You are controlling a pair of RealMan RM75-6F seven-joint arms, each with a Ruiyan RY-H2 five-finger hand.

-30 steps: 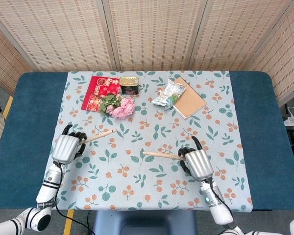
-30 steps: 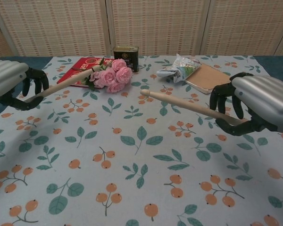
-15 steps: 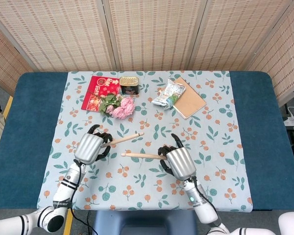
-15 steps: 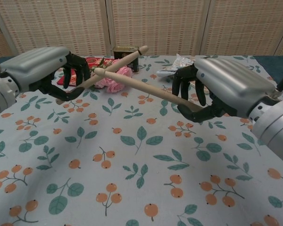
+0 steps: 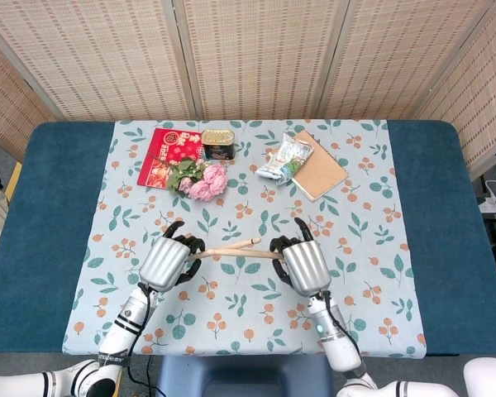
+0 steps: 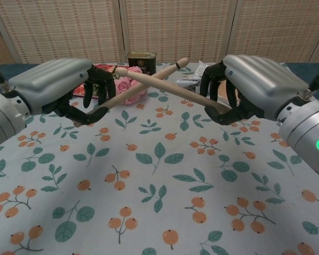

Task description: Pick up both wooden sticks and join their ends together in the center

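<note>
We see two wooden sticks held above the middle of the bench, crossing each other. The left stick (image 6: 143, 85) rises from the left robot hand (image 6: 58, 85) toward the right, its rounded tip up near the tin in the chest view. The right stick (image 6: 175, 91) runs from the right robot hand (image 6: 255, 85) up toward the left, its tip ending above the left robot hand's fingers. In the chest view they form an X. In the head view the left stick (image 5: 231, 246) and right stick (image 5: 236, 254) overlap along much of their length, nearly parallel, between the left robot hand (image 5: 165, 263) and the right robot hand (image 5: 304, 266). Whether they actually touch where they cross we cannot tell.

Each robot hand has its dark fingers curled around the butt end of its own stick, gripping it. Both sit over the floral tablecloth (image 5: 231, 322) covering the blue bench (image 5: 58, 248).

Farther back lie a bunch of pink roses (image 5: 202, 180), a red packet (image 5: 167, 154), a tin can (image 5: 217, 144), a snack bag (image 5: 286, 159) and a brown notebook (image 5: 318, 167), the bag resting partly on the notebook.
</note>
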